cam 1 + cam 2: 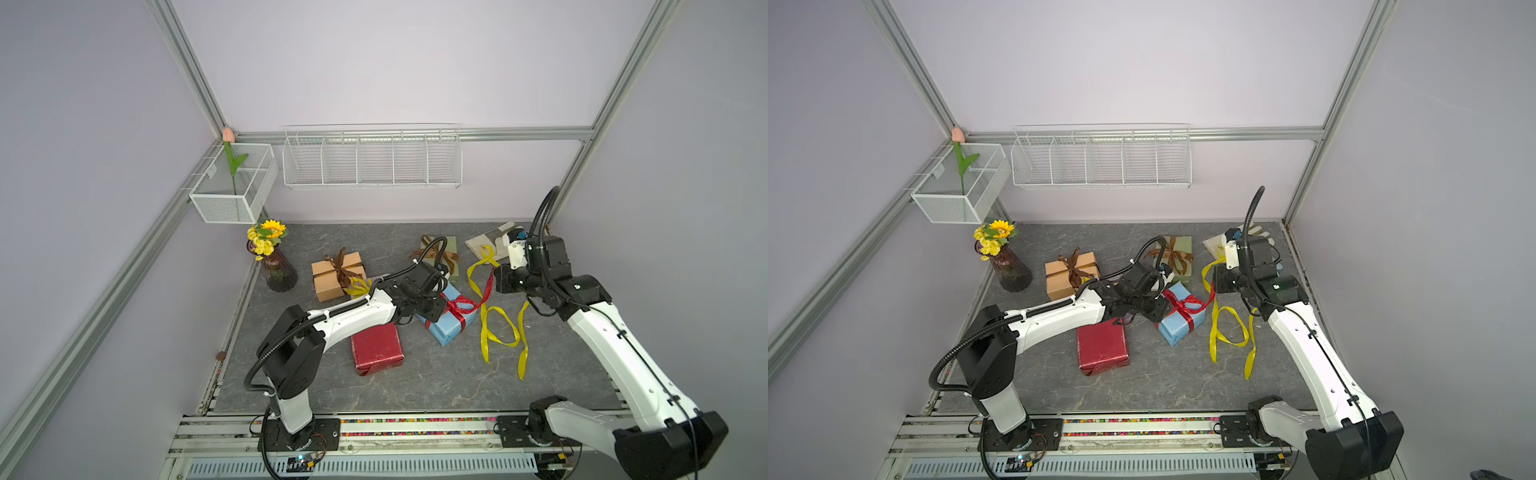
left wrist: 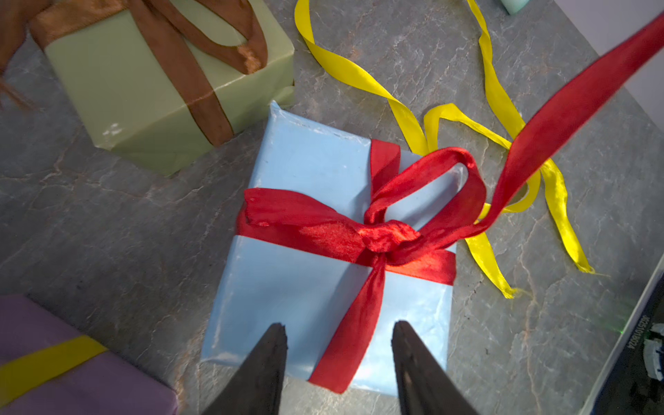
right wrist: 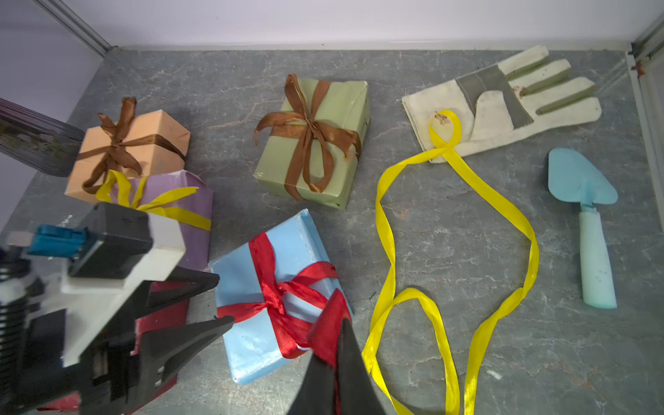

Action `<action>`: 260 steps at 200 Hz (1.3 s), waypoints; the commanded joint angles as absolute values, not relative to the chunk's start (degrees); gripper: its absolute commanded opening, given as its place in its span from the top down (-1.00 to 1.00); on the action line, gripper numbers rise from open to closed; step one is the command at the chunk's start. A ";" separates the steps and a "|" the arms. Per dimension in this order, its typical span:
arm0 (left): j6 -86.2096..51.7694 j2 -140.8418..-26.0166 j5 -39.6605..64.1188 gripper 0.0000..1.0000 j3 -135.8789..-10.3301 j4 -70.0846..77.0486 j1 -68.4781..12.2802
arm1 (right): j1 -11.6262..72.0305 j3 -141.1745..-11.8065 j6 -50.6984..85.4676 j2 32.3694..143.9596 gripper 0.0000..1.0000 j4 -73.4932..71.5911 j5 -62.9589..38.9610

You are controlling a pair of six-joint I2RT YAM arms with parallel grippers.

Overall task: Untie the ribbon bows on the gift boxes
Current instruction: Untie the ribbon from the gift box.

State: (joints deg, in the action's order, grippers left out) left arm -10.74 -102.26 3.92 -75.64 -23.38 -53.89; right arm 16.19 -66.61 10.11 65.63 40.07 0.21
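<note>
Pinching the free tail of the red ribbon (image 3: 276,298), the right gripper (image 3: 341,330) is clamped fully closed on it, the tail vanishing between the jaws; ribbon runs slack from the knot up to the tips, clear of the side of the light blue box (image 2: 305,294); knot intact, one loop standing beside it, red bands crossing the box both ways; box lies flat, mid-way across the grey table (image 1: 415,386); left gripper (image 2: 339,325) roughly half open over the box's end, fingers (image 2: 267,359) straddling the lengthwise red band, holding nothing; can't tell if the tips touch the paper; red box (image 1: 376,347) just beside the blue one, partly under the left arm; lilac box (image 3: 194,201) further back with a tied yellow bow (image 3: 143,197), right beside the tan-orange box (image 3: 158,133) and its brown bow (image 3: 116,143); olive green box (image 3: 323,143) behind the blue one, second brown bow (image 3: 309,129) tied; loose yellow ribbon (image 3: 388,230) curls on the table on the blue box's right side, one end looped over a white work glove (image 3: 503,104); pale blue trowel (image 3: 582,183) near the glove; vase of yellow flowers (image 1: 280,270) in the back left corner.
</note>
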 commanded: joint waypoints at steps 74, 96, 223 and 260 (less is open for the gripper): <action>-6.86 -109.24 0.31 0.00 -81.31 -26.01 -56.16 | 15.59 -57.80 14.67 60.02 0.77 45.44 3.91; -6.87 -109.25 -0.07 0.03 -81.40 -26.43 -56.50 | 15.54 -55.91 15.80 60.32 0.74 45.61 5.23; -10.05 -105.50 -6.73 0.92 -79.33 -28.28 -56.69 | 16.71 -52.03 16.97 69.81 -0.38 34.82 -0.90; -14.22 -99.86 -13.26 1.00 -75.13 -28.33 -56.69 | 18.71 -53.05 16.42 73.94 -0.30 30.82 -1.76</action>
State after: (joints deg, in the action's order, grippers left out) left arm -10.52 -104.86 -7.25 -77.76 -27.14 -56.31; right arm 17.43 -52.75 16.32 72.40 35.57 0.34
